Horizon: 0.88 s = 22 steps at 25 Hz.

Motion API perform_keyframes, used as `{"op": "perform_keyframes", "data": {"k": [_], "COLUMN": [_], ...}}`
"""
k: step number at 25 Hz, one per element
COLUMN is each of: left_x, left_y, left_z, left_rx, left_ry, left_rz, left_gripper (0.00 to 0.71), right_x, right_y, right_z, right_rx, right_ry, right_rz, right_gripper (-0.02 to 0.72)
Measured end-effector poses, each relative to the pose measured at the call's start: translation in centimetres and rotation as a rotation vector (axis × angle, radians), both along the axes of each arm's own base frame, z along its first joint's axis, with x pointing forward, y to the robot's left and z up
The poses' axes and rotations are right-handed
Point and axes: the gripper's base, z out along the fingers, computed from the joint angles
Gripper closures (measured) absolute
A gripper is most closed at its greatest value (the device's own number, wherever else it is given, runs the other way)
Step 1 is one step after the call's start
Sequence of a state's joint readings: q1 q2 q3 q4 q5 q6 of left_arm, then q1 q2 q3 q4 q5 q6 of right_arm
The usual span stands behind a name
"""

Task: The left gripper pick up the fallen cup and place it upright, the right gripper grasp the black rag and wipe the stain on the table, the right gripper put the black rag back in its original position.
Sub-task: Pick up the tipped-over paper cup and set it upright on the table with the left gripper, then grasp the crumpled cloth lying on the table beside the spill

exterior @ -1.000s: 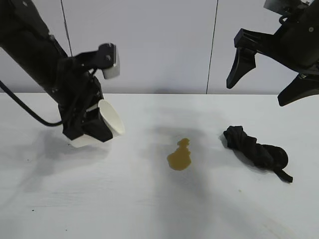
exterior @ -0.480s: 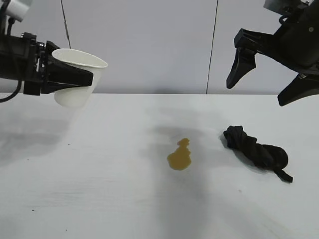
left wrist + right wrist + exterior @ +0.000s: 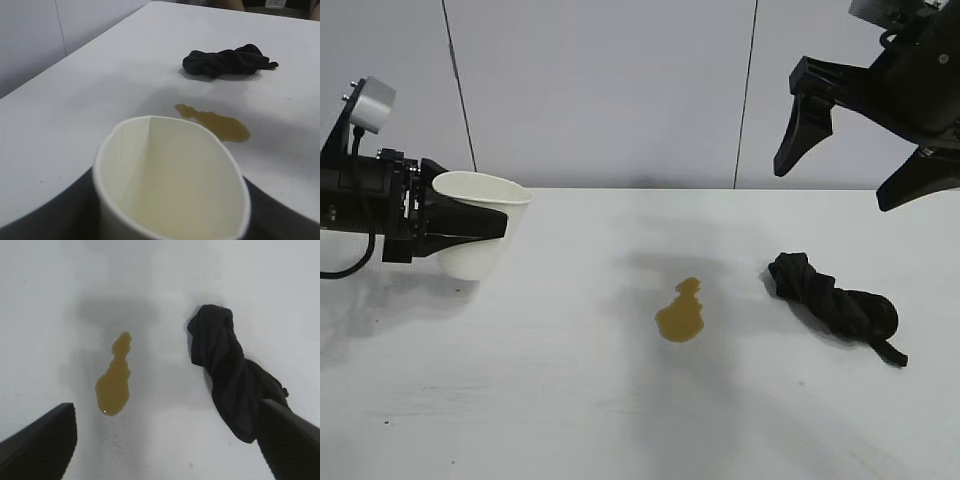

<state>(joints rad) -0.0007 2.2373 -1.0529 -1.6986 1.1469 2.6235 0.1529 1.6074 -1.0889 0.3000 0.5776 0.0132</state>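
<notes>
Exterior view. My left end effector (image 3: 485, 225) grips the cup (image 3: 478, 235) by its wall, mouth up and slightly tilted, low over the left side of the tabletop (image 3: 550, 400); whether the base touches the surface I cannot tell. The stain (image 3: 681, 315) lies near the centre, the black rag (image 3: 832, 303) to its right, the two apart. My right end effector (image 3: 850, 150) hangs above the rag, fingers spread wide and empty. A pale panelled wall closes the room behind.

Left wrist view. The cup (image 3: 170, 180) fills the foreground, its rim squeezed to an oval. I judge it light, thin and easily crushed, so a gentle hold on the wall suits it. Stain (image 3: 215, 122) and rag (image 3: 227, 61) lie beyond.

Right wrist view. The rag (image 3: 232, 382) is soft, twisted and bunched; I would pinch its thick middle. The stain (image 3: 114, 382) sits wet on a smooth matte surface.
</notes>
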Motion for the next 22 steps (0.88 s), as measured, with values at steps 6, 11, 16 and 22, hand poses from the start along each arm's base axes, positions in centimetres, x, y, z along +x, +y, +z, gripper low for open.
{"op": "perform_keyframes", "data": {"k": [6, 11, 16, 22], "left_x": [-0.1, -0.1, 0.2, 0.1], "left_y": [-0.1, -0.1, -0.2, 0.1], "left_z": [-0.4, -0.3, 3.0, 10.3], "left_rx": [0.003, 0.002, -0.033, 0.021], "left_ry": [0.005, 0.005, 0.028, 0.295], "left_rz": [-0.003, -0.003, 0.034, 0.339], "left_gripper": [0.151, 0.030, 0.019, 0.017], "right_x": [0.0, 0.0, 0.0, 0.0], "right_y": [0.0, 0.0, 0.0, 0.0], "right_z": [0.0, 0.0, 0.0, 0.0], "right_rx": [0.000, 0.000, 0.000, 0.000], "right_ry": [-0.002, -0.002, -0.002, -0.002], "right_rz": [0.000, 0.000, 0.000, 0.000], "right_gripper": [0.030, 0.030, 0.030, 0.030]}}
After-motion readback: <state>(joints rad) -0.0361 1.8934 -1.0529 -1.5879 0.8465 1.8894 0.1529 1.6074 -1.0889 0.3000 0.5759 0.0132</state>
